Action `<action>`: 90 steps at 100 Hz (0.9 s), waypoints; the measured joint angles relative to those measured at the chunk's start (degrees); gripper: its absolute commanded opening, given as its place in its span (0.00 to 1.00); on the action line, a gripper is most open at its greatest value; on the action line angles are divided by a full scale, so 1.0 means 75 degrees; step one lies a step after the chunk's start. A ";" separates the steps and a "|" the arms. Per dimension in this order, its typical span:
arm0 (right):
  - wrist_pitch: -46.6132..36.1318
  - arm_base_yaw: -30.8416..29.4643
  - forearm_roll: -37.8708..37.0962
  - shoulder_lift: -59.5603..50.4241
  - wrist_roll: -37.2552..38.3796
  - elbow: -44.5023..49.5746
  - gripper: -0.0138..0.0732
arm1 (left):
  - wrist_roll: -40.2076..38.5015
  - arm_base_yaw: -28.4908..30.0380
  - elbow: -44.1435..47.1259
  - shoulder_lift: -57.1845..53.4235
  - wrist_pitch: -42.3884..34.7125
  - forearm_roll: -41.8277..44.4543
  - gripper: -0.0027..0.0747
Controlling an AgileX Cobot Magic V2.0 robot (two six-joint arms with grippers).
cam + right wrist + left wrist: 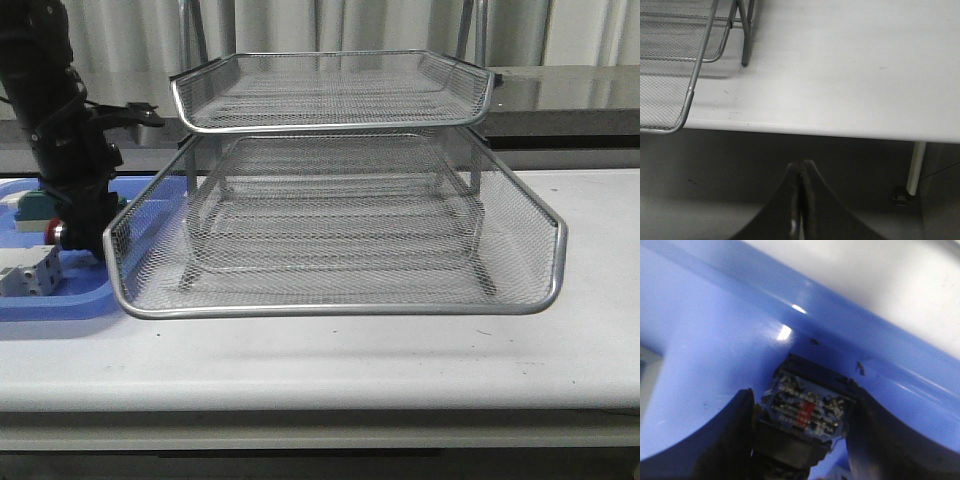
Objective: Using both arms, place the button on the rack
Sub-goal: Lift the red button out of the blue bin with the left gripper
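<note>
Reaching down into the blue tray (60, 300) at the rack's (340, 240) left side, the left gripper (802, 440) sat clenched around the button (805, 415), its long axis running roughly level between the fingers, black rear block toward the camera. The rack lay just beside it, rightward. The right gripper (800, 200), fingers pressed together and empty, hung off the table's (850, 75) edge, well apart from the button.

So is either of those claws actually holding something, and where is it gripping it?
The left gripper grips the button by its sides over the blue tray. The right gripper is shut and empty.
</note>
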 measured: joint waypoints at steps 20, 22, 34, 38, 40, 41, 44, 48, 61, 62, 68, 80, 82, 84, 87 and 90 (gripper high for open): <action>0.0000 0.0000 0.0000 0.0000 0.0000 0.0000 0.09 | -0.0454 0.0000 -0.1200 0.0000 0.0901 0.0013 0.01; 0.0000 0.0000 0.0000 0.0000 0.0000 0.0000 0.09 | -0.0522 0.0000 -0.1302 0.0000 0.0902 0.0013 0.01; 0.0000 0.0000 0.0000 0.0000 0.0000 0.0000 0.09 | -0.0859 0.0028 -0.1597 -0.0140 0.0932 0.0013 0.01; 0.0000 0.0000 0.0000 0.0000 0.0000 0.0000 0.09 | -0.0914 0.0028 -0.1613 -0.0228 0.0965 0.0028 0.01; 0.0000 0.0000 0.0000 0.0000 0.0000 0.0000 0.09 | -0.0956 0.0028 -0.1613 -0.0274 0.0981 0.0028 0.01; 0.0000 0.0000 0.0000 0.0000 0.0000 0.0000 0.09 | -0.0978 0.0044 -0.1613 -0.0293 0.0981 0.0042 0.01; 0.0000 0.0000 0.0000 0.0000 0.0000 0.0000 0.09 | -0.1017 0.0045 -0.1613 -0.0388 0.0993 0.0042 0.01; 0.0000 0.0000 0.0000 0.0000 0.0000 0.0000 0.09 | -0.1069 0.0045 -0.1613 -0.0490 0.1027 0.0042 0.01; 0.0000 0.0000 0.0000 0.0000 0.0000 0.0000 0.09 | -0.1234 0.0045 -0.1595 -0.0982 0.1104 0.0042 0.01; 0.0000 0.0000 0.0000 0.0000 0.0000 0.0000 0.09 | -0.1255 0.0045 -0.1599 -0.1011 0.1104 0.0042 0.01; 0.0000 0.0000 0.0000 0.0000 0.0000 0.0000 0.09 | -0.1349 0.0045 -0.1505 -0.1295 0.1104 0.0042 0.01; 0.0000 0.0000 0.0000 0.0000 0.0000 0.0000 0.09 | -0.1485 -0.0056 -0.1150 -0.1915 0.1122 0.0057 0.01; 0.0000 0.0000 0.0000 0.0000 0.0000 0.0000 0.09 | -0.1501 -0.0079 -0.1066 -0.2032 0.1122 0.0057 0.01; 0.0000 0.0000 0.0000 0.0000 0.0000 0.0000 0.09 | -0.1541 -0.0125 -0.1009 -0.2149 0.1122 0.0057 0.01; 0.0000 0.0000 0.0000 0.0000 0.0000 0.0000 0.09 | -0.1557 -0.0185 -0.0853 -0.2314 0.1139 0.0057 0.01; 0.0000 0.0000 0.0000 0.0000 0.0000 0.0000 0.09 | -0.1575 -0.0274 -0.0718 -0.2481 0.1139 0.0057 0.01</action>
